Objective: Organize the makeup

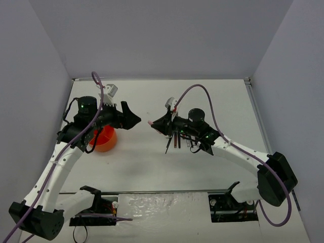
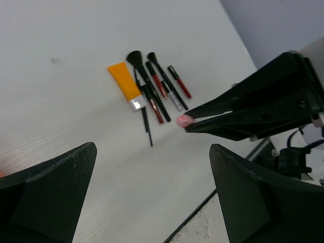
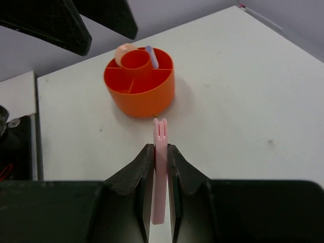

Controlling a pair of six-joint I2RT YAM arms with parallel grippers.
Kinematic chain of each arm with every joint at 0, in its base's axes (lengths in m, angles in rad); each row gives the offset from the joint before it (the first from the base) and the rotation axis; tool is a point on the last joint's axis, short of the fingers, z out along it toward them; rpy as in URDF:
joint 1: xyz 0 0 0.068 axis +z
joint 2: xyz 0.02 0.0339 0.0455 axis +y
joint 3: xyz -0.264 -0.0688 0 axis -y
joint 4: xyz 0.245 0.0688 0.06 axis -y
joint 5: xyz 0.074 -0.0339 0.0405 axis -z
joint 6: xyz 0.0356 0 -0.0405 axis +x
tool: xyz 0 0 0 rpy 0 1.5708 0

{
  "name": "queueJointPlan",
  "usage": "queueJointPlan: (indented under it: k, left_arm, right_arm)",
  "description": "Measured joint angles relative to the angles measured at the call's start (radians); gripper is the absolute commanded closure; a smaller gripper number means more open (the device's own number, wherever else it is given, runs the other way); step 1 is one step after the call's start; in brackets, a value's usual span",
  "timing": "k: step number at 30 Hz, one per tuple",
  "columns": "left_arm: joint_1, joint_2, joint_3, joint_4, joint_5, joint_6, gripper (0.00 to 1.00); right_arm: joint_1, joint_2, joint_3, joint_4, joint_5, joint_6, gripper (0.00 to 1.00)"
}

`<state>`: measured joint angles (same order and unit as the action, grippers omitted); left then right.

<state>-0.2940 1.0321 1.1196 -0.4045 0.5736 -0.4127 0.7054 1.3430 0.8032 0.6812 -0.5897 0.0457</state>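
— Where is the pink stick found?
— Clamped between the fingers of the right gripper, its tip pointed at the orange tub (well apart from it).
— And the left gripper?
— Held spread wide; brushes are laid beside the orange-white tube on the table.

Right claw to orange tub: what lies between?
Only bare tabletop, seen in the right wrist view, between the right claw gripping a pink stick and the orange tub.
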Motion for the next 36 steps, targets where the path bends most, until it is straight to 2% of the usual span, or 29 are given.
queueJointPlan:
  k: [5, 11, 24, 36]
  left_arm:
    - [-0.056, -0.016, -0.034, 0.083, 0.073, -0.019, 0.34]
    - [-0.067, -0.018, -0.074, 0.104, 0.141, -0.016, 0.42]
    - [-0.086, -0.032, -0.087, 0.145, 0.272, 0.008, 0.52]
    - [-0.093, -0.048, -0.104, 0.149, 0.293, 0.046, 0.58]
  right_arm:
    - [0.01, 0.0, 0.0, 0.047, -0.133, 0.012, 1.0]
    - [0.01, 0.0, 0.0, 0.076, -0.248, 0.031, 1.0]
    - [0.007, 0.001, 0.025, 0.086, -0.344, 0.06, 1.0]
    - [-0.017, 0.001, 0.043, 0.102, -0.344, 0.086, 1.0]
